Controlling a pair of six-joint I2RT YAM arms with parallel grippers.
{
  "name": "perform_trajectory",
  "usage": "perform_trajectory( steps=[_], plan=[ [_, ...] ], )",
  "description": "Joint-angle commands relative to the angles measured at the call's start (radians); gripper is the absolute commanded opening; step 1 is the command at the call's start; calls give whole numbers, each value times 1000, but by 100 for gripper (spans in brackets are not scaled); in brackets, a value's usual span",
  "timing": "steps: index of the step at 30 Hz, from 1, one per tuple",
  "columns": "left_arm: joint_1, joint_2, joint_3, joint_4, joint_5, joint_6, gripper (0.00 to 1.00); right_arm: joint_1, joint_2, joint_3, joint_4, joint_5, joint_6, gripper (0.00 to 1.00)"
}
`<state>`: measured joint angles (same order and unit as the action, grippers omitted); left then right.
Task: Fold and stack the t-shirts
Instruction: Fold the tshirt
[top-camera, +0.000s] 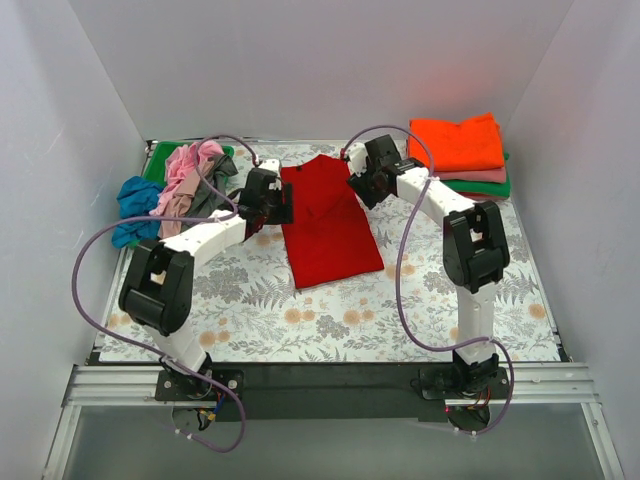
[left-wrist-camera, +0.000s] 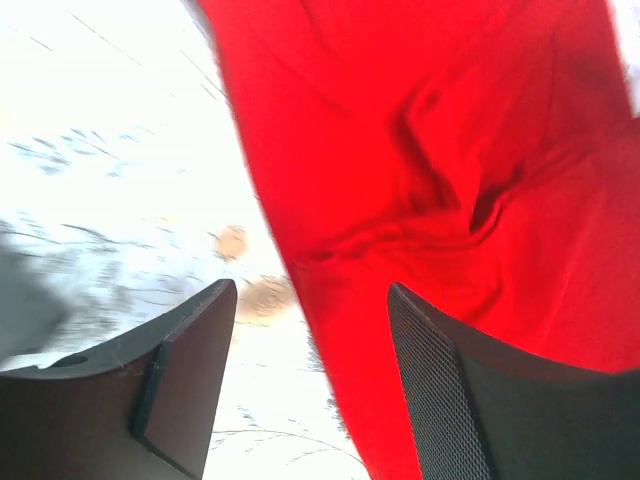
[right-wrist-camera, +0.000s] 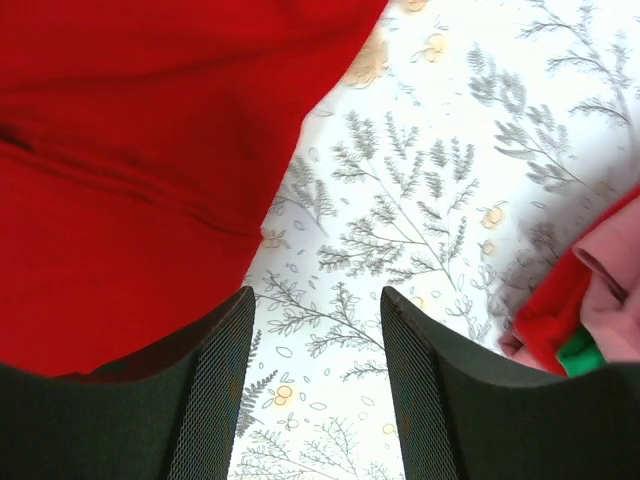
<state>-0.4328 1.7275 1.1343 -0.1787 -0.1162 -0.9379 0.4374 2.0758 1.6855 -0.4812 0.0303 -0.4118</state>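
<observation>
Red t-shirt (top-camera: 330, 225) lies flat mid-table on the floral tablecloth (top-camera: 330, 320). Its far corners sit under both claws in the top view, so the sleeves are hard to make out. Left gripper (left-wrist-camera: 312, 330) is spread wide over the shirt's left edge (that wrist view is blurry and washed out). Right gripper (right-wrist-camera: 315, 340) is spread too, over tablecloth just beside the right edge, pinching nothing. The back-right stack (top-camera: 460, 150) shows orange on top, with only slivers of pink and green below. The back-left heap (top-camera: 185, 185) is a tangle. Bare tablecloth runs from the shirt's near hem to the table's near edge.
</observation>
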Motion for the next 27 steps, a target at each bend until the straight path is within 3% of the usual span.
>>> perform_trajectory(
  steps=[1,2,3,4,5,6,7,8,11,15,18,22,27],
  plan=[
    [9,-168,44,13,-53,40,61,-29,-117,-29,89,9,104,60],
    [9,-198,38,1,-4,60,61,-43,-167,-50,78,-85,82,60],
    [8,-230,13,-30,57,124,61,-57,-193,-70,-16,-201,-50,60],
    [8,-294,-5,-50,240,152,61,-86,-216,-101,-87,-457,-132,60],
    [6,-327,-30,-70,319,183,61,-98,-259,-128,-150,-571,-219,61],
    [0,-357,-85,-102,407,233,61,-109,-282,-159,-245,-652,-396,62],
    [-15,-423,-126,-113,528,275,66,-109,-325,-243,-275,-726,-468,63],
    [-35,-460,-169,-116,547,310,66,-109,-347,-285,-298,-746,-552,63],
    [-208,-597,-347,-96,500,512,68,-109,-424,-433,-304,-748,-731,65],
    [-296,-678,-525,-61,409,737,70,-111,-457,-469,-304,-748,-757,67],
    [-326,-651,-562,-13,354,775,71,-111,-450,-440,-319,-745,-714,68],
    [-337,-510,-518,31,284,797,65,-109,-439,-438,-332,-745,-702,68],
    [-337,-444,-498,151,233,820,63,-100,-462,-481,-326,-745,-725,68]
  ],
)
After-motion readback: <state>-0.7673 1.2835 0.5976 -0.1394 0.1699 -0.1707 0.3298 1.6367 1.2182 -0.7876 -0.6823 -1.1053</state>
